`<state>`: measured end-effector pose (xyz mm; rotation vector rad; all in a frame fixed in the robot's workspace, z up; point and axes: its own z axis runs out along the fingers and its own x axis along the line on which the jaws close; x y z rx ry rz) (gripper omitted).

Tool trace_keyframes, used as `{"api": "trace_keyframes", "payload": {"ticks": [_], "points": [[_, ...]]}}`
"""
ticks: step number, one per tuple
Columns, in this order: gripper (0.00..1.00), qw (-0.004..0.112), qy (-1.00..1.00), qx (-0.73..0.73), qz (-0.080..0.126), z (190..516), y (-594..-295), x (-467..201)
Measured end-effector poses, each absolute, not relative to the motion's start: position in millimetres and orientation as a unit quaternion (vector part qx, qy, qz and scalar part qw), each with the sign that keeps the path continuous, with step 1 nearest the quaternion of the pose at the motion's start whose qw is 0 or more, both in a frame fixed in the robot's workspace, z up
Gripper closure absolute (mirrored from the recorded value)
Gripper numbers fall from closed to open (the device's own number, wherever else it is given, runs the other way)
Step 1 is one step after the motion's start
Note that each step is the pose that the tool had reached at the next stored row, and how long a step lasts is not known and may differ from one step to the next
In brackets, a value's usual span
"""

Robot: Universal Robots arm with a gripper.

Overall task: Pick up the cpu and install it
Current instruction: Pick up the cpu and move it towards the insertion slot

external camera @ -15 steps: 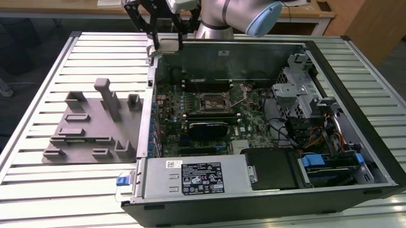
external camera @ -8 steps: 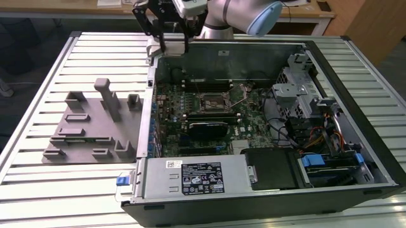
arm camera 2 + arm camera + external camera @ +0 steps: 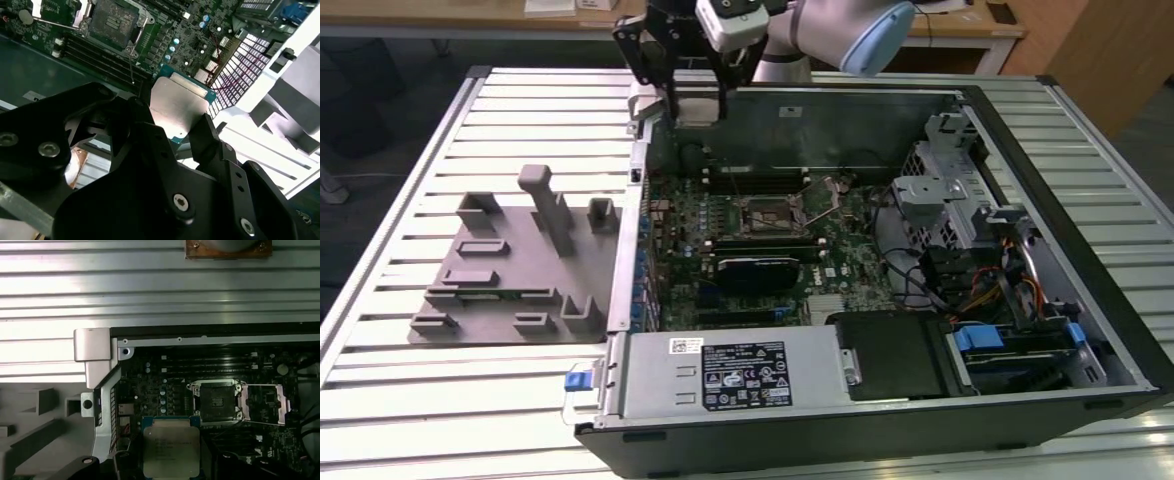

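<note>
While your black claw (image 3: 175, 127) pinches the small flat silver-topped cpu (image 3: 177, 102) by two opposite edges, the chip sits between the fingertips, metal face up and level. It is near-square, with no clear long axis. The open black square motherboard socket (image 3: 216, 400) lies below the claw and off to one side, well apart.

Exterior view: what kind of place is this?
Likely a robotics lab: a black robot gripper holds a silver square cpu above an open black computer case on a ribbed metal table.
</note>
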<state>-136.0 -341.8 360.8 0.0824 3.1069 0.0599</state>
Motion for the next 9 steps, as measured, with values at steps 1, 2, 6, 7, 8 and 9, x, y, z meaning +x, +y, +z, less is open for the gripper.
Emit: {"api": "trace_keyframes", "payload": {"ticks": [1, 2, 6, 7, 8, 9], "points": [[0.45, 0.017, 0.999, 0.026, 0.019, 359.5, -341.7, -134.6], [0.45, 0.017, 0.999, 0.026, 0.019, 358.2, -341.7, -133.2], [0.45, 0.017, 0.999, 0.027, 0.019, 353.1, -341.6, -127.1], [0.45, 0.017, 0.999, 0.027, 0.019, 352.0, -341.6, -125.5], [0.45, 0.017, 0.999, 0.026, 0.019, 350.7, -341.5, -123.8], [0.45, 0.017, 0.999, 0.026, 0.019, 349.6, -341.5, -122.1]]}}
